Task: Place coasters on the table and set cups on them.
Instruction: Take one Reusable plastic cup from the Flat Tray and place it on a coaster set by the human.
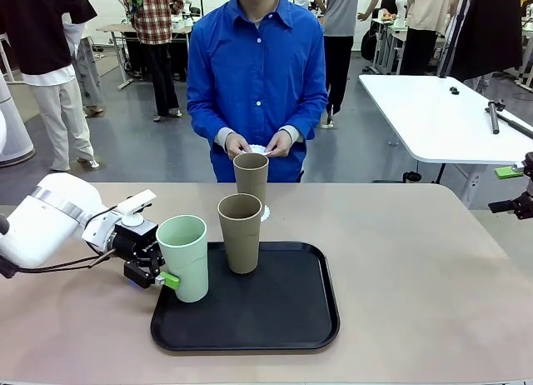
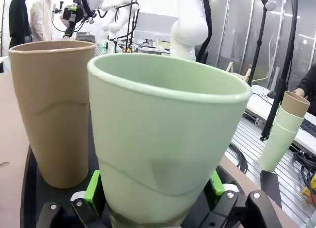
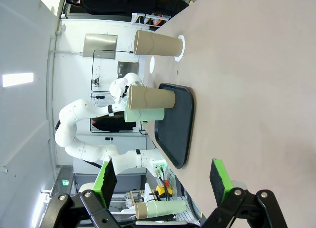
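Mint cup (image 2: 163,139) clamped by left tool (image 2: 153,201), right tool (image 3: 163,181) fingers spread wide

The front camera faces the blue-shirted person (image 1: 254,77) across the beige-tan surface (image 1: 416,260), the left wrist camera sits close against the pale mint green tapered tumbler (image 2: 168,139), and the sideways-rolled right wrist camera sees that tumbler from well apart
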Action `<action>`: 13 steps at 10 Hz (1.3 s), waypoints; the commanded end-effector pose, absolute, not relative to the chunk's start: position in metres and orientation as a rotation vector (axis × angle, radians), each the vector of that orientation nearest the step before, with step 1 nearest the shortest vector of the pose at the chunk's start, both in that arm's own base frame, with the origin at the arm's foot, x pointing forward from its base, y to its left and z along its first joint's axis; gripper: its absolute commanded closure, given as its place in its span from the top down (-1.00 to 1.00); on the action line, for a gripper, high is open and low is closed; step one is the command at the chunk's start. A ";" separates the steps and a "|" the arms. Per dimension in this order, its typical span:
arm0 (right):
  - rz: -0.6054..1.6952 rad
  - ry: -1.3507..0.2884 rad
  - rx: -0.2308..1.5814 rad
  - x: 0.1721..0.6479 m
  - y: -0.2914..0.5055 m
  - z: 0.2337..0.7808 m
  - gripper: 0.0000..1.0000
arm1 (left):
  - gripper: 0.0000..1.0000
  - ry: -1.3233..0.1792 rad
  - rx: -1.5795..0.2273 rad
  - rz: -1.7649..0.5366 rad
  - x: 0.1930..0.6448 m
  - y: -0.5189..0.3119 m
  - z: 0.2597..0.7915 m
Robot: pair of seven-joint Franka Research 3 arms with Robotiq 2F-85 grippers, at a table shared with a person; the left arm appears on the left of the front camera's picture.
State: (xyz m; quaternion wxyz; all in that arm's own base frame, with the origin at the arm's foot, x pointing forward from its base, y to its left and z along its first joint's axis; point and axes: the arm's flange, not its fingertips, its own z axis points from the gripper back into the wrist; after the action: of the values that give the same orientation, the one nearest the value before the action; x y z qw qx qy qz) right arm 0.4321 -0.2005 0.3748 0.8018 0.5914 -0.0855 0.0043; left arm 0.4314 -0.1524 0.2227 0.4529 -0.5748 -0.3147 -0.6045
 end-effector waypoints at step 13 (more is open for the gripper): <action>0.006 -0.185 1.262 0.433 -0.201 0.374 1.00 | -1.00 -0.936 -1.258 -1.265 0.412 -0.108 0.404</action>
State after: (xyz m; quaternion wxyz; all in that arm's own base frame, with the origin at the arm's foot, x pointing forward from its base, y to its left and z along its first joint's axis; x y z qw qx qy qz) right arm 0.4322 -0.2005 0.3747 0.8018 0.5914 -0.0854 0.0043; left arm 0.4230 -0.1005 0.3902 0.5079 -0.5431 -0.3921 -0.5416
